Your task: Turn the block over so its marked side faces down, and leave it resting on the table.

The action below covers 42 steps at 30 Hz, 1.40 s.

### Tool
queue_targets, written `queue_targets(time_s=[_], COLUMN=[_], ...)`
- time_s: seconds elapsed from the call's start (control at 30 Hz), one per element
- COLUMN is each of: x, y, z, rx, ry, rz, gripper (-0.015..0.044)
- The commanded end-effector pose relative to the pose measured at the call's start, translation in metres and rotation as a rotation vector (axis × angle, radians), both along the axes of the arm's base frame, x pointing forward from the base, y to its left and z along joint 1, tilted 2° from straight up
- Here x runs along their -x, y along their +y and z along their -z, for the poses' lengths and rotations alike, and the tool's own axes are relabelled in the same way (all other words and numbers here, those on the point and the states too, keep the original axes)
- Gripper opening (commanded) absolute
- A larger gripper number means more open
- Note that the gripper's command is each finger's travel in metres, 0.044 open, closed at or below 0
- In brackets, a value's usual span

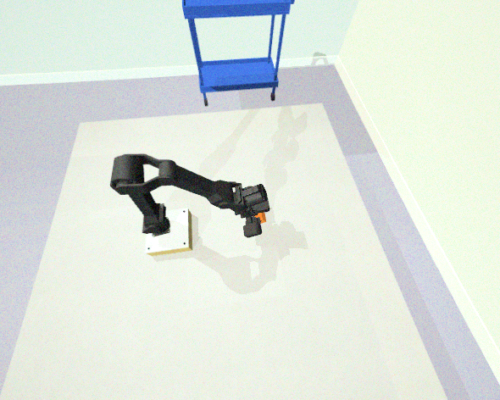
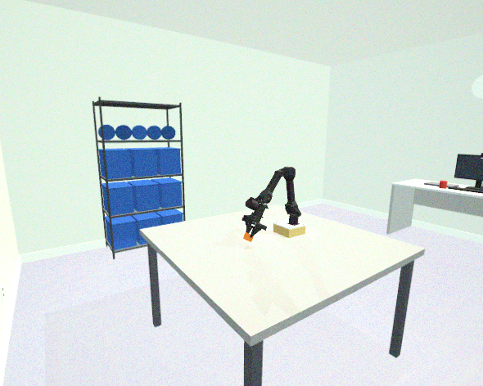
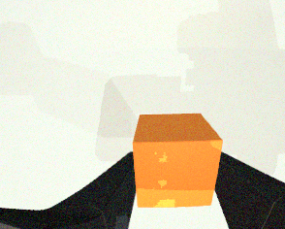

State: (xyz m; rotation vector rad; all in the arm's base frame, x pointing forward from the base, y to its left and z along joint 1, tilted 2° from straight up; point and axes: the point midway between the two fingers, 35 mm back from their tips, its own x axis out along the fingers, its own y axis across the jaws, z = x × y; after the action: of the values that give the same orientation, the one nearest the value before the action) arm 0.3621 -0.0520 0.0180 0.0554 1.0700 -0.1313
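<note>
One orange block (image 1: 261, 218) (image 2: 248, 237) (image 3: 175, 170), and we've got it! Our part-open end effector (image 1: 257, 219) (image 2: 255, 234) (image 3: 173, 158) grips it, tilted, between both fingers.

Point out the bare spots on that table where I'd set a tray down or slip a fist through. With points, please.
Widest: the table (image 1: 212, 339) (image 2: 266, 278) from the base block (image 1: 180, 230) (image 2: 282, 230) to the edge opposite the blue cart (image 1: 239, 10). Crowded: around the hand (image 1: 257, 216) (image 2: 250, 234) (image 3: 173, 158), gripping the orange block (image 1: 262, 218) (image 2: 248, 237) (image 3: 175, 165).
</note>
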Motion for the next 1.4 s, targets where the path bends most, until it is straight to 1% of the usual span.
queue_targets(time_s=[0.0, 0.7, 1.2, 1.37], x=[0.002, -0.01, 0.003, 0.005], y=[0.001, -0.001, 0.0, 0.001], z=[0.0, 0.033, 0.033, 0.031], rx=[0.003, 0.038, 0.068, 0.072], ry=[-0.026, -0.305, -0.519, -0.543], rz=[-0.005, -0.01, -0.014, -0.015], gripper=[0.0, 0.0, 0.0, 0.0])
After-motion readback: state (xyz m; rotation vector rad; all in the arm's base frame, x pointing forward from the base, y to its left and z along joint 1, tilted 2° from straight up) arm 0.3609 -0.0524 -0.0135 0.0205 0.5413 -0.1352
